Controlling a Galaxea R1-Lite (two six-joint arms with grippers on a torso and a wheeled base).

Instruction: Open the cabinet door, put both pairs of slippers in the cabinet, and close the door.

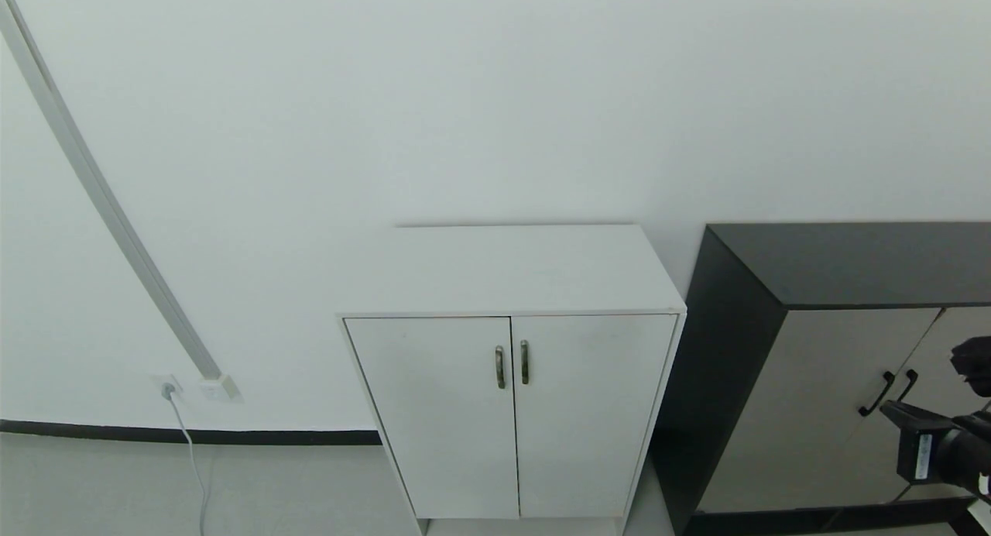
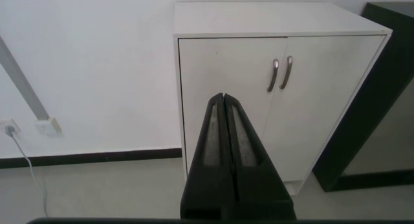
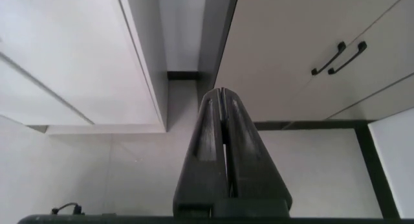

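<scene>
The left claw (image 2: 223, 98) hangs nearest, fingers pressed together on nothing, pointing at the white cabinet (image 2: 278, 88). The right claw (image 3: 223, 92) is pressed together too, above the floor (image 3: 97, 172) before the gap between that cabinet and a black cabinet (image 1: 735, 350). The white cabinet stands upright against the wall (image 1: 464, 94), front facing the robot, doors (image 1: 441, 412) shut. Its two handles (image 1: 512, 364) run vertically beside the centre seam. A label (image 1: 924, 446) on the right arm (image 1: 960, 451) is unreadable.

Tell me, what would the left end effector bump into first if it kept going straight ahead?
Most likely the left door of the white cabinet: the shut left end effector points at its panel, beside the handles. Nothing shows between them, though depth is hard to judge.
</scene>
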